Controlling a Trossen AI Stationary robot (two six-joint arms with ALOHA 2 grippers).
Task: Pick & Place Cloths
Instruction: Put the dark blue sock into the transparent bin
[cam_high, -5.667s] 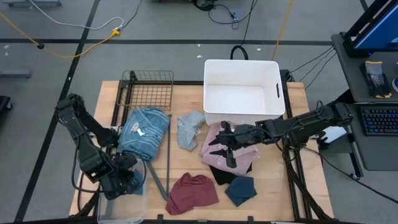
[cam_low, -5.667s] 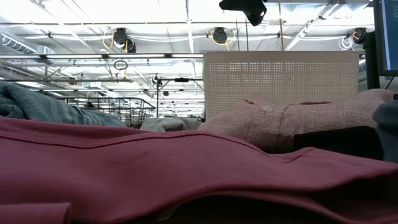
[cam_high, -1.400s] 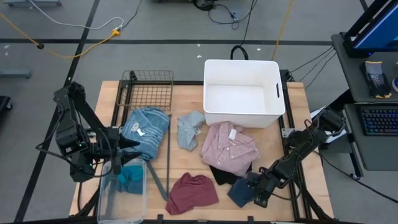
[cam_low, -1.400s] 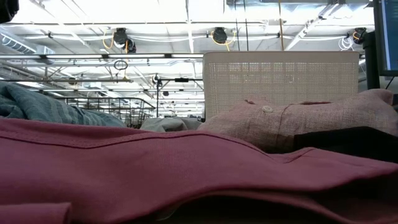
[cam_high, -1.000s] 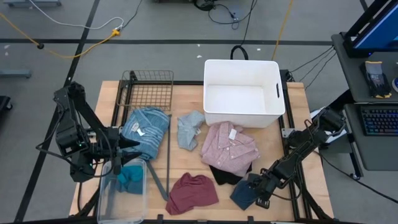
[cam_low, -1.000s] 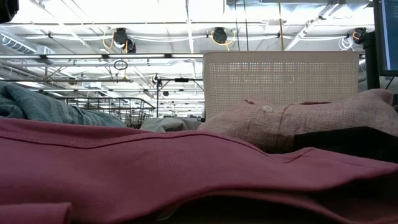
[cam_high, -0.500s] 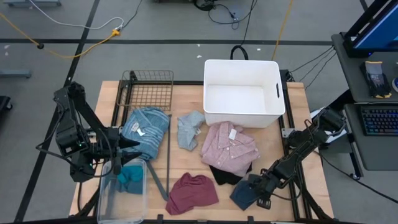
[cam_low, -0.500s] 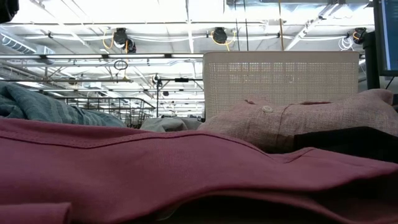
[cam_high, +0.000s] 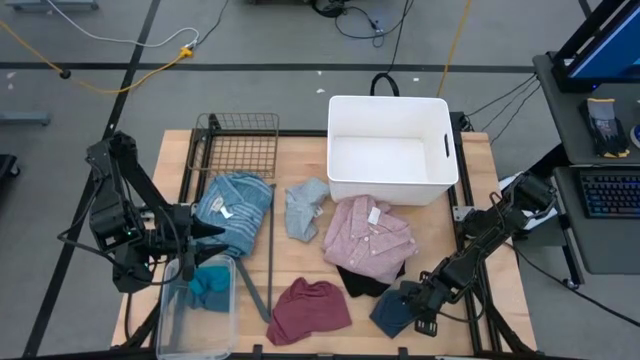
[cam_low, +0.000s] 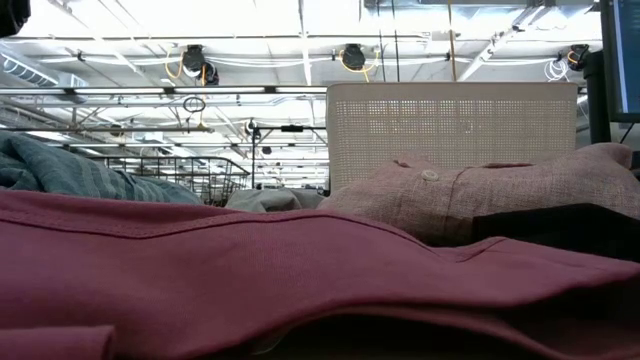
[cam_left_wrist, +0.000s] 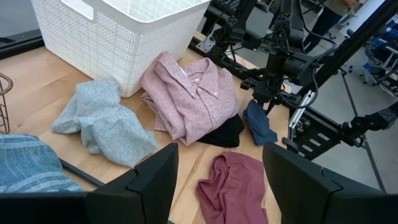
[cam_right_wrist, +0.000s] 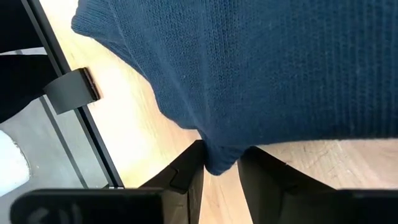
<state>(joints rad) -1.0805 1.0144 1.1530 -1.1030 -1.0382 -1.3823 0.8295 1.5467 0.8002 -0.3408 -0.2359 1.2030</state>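
The right gripper (cam_right_wrist: 219, 163), at the table's five o'clock corner, has the navy cloth's (cam_high: 390, 310) edge between its still-open fingers; next, probably a lift toward the white tub (cam_high: 390, 150) at twelve.

Bare table (cam_high: 470, 180) right of white tub (cam_high: 390, 150)

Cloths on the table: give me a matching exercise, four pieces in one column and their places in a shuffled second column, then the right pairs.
Things:
1. pink shirt
2. navy piece
3. teal piece
4. blue striped top

Places:
A. in the clear bin at the table's front left corner
B. just in front of the white tub
C. in front of the wire basket, on the left half of the table
D. at the right gripper, an edge between its fingers

Pairs: 1-B, 2-D, 3-A, 4-C
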